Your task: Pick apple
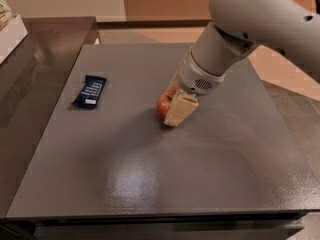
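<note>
The red apple [163, 104] rests on the grey table [150, 184], a little right of its middle. Only its left part shows; the rest is hidden behind my gripper. My gripper [172, 109] reaches down from the upper right on the large grey arm [250, 24] and sits right at the apple, its cream-coloured end covering the apple's right side and hanging just above the table surface.
A dark blue snack packet [89, 91] lies flat on the left part of the table. A dark glossy counter [35, 64] adjoins the table on the left. A white object [7, 26] sits at the far left edge.
</note>
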You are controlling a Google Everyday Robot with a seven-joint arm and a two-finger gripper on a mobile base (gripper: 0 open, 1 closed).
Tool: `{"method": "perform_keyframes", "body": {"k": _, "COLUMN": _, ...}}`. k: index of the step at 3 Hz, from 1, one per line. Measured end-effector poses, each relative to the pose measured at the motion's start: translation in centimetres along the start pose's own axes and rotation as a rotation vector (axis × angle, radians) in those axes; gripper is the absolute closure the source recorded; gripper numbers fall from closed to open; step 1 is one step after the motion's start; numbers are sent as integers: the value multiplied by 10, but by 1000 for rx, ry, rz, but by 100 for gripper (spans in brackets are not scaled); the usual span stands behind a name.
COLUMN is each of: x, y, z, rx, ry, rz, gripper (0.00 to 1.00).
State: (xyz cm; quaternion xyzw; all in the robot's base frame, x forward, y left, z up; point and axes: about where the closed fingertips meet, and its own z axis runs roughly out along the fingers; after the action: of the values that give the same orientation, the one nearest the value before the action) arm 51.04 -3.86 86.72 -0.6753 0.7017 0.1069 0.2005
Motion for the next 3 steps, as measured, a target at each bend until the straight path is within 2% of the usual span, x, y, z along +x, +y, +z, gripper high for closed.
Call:
{"method": "perform_keyframes", "body": {"k": 1, "x": -12, "y": -7, "z": -22, "rx": 19, "ry": -19, "rz": -9, "gripper": 87}}
{"method": "perform_keyframes", "body": {"k": 2, "x": -26, "y": -15, "z": -55, "rx": 43, "ry": -32, "rz": -18, "gripper": 100}}
{"method": "perform_keyframes", "body": {"k": 3, "x": -39, "y": -23, "z": -91, "rx": 67, "ry": -41, "rz": -32, "gripper": 100}}
